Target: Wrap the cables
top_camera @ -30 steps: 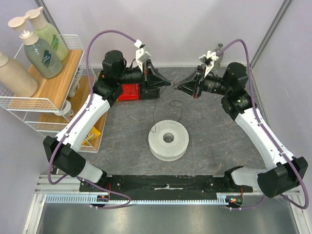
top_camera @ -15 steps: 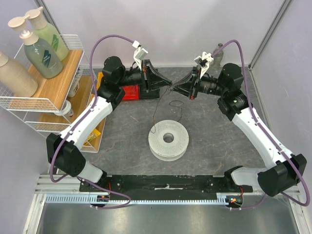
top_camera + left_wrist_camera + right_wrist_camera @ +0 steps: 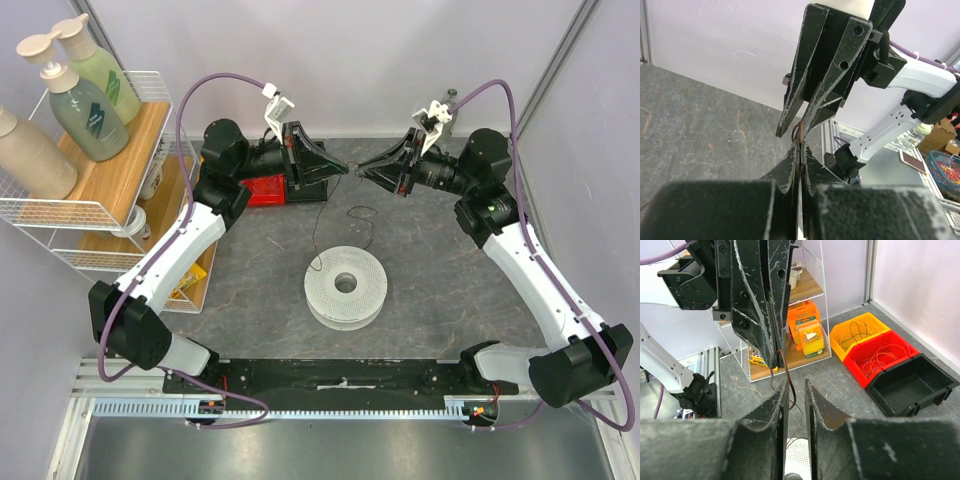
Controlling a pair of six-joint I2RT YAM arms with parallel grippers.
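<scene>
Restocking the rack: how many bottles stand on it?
3, all atop the wire rack: the green bottle at the back, the teal bottle in front of it, the beige bottle cut by the left edge. Others may be hidden.

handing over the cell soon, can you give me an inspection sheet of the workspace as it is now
surface: grey mottled table
job's things: thin wire hangs from the tools to the table; white spool mid-table
clutter: red bin behind the left arm
grippers: left tool shut on the wire; right tool open, facing it tip to tip
cables: purple hoses loop over both arms
surroundings: wire rack with bottles at left; plain walls
</scene>
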